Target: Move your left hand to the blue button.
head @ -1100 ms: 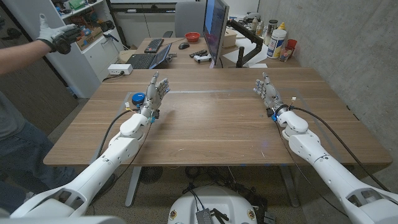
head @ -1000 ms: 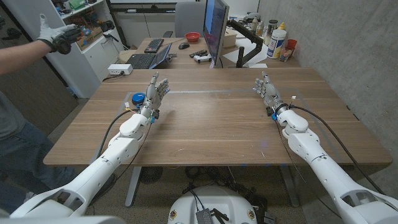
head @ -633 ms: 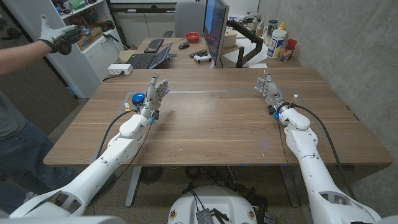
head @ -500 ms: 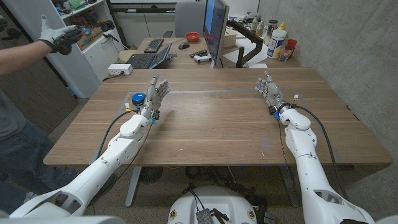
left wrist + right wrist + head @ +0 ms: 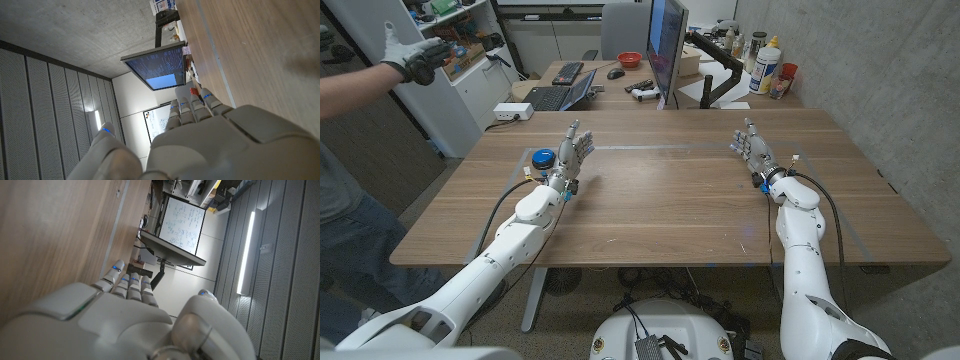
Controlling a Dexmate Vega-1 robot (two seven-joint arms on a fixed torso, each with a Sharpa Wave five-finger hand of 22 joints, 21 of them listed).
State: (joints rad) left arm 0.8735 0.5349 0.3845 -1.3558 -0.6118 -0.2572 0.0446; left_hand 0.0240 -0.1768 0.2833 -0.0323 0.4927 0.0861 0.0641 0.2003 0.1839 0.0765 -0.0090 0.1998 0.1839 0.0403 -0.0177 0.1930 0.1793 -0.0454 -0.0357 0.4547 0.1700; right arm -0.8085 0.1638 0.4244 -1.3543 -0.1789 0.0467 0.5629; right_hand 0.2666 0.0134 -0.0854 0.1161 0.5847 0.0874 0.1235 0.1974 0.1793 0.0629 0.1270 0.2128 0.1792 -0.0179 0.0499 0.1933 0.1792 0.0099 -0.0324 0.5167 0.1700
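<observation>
**Blue button unreached; left hand waits just beside it**

Blue button (image 5: pixel 542 157) sits on the wooden table (image 5: pixel 660 200) toward its left edge, on the robot's left side. The left hand (image 5: pixel 571 152) stands just beside it, toward the table's middle, fingers spread and pointing away from the robot, holding nothing. No contact between hand and button can be seen.

Step in hand, as judged: the approach. The hand is near the button but off to its inner side. The next move seems to call for a short shift outward, toward the table's left edge, then a lowering of the palm or fingertips onto the button's top. The black cable along the left forearm trails close to the button's near side and might drag if the arm swings wide.

Right hand (image 5: pixel 751 146) is well apart on the far right of the table, fingers extended and apart, empty. Nothing lies on the table between the left hand and the button.

Beyond the far edge: a monitor (image 5: pixel 666 45), a keyboard (image 5: pixel 567 73), a red bowl (image 5: pixel 630 59) and bottles (image 5: pixel 765 64) on a second desk. A person's gloved hand (image 5: pixel 412 58) is raised at the far left, well clear of the table.
</observation>
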